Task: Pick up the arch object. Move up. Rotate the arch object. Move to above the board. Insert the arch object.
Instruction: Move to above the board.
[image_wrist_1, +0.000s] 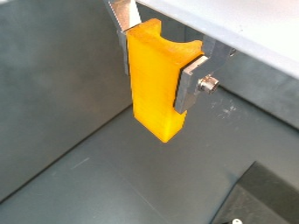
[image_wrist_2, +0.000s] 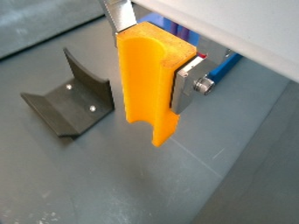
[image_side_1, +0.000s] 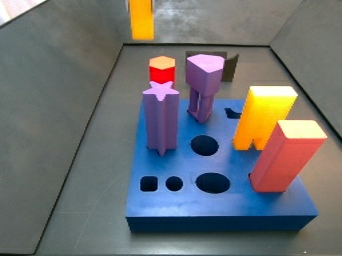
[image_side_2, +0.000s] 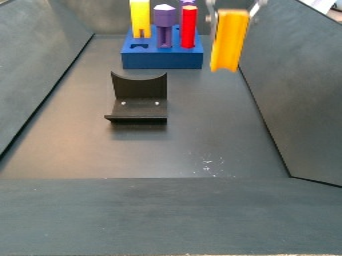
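Clamping flat silver fingers (image_wrist_1: 191, 85) onto the slim orange arch object (image_wrist_1: 156, 83), with the gripper (image_wrist_2: 149, 54) holding it high above the dark floor, grooved side turned toward one wrist camera. Hanging with its long axis upright, lower end free and touching nothing.

Standing well apart from the held piece, across the floor: the thick blue square board (image_side_1: 214, 200) with round and oval holes showing in its top face. Already carrying a purple star-topped post (image_side_1: 160, 120), a purple shield-shaped post (image_side_1: 203, 85), a red-capped peg (image_side_1: 162, 70), a big orange block with yellow top (image_side_1: 262, 116) and a salmon rectangular block (image_side_1: 285, 156).

Sitting below, beside the gripper: the dark L-shaped fixture (image_side_2: 138, 97), seen in both wrist views. Showing the board's open holes best in the close side view; showing the arch's height clearly only in the far one.

Judging the lift still under way, with rotation and travel toward the board to come.
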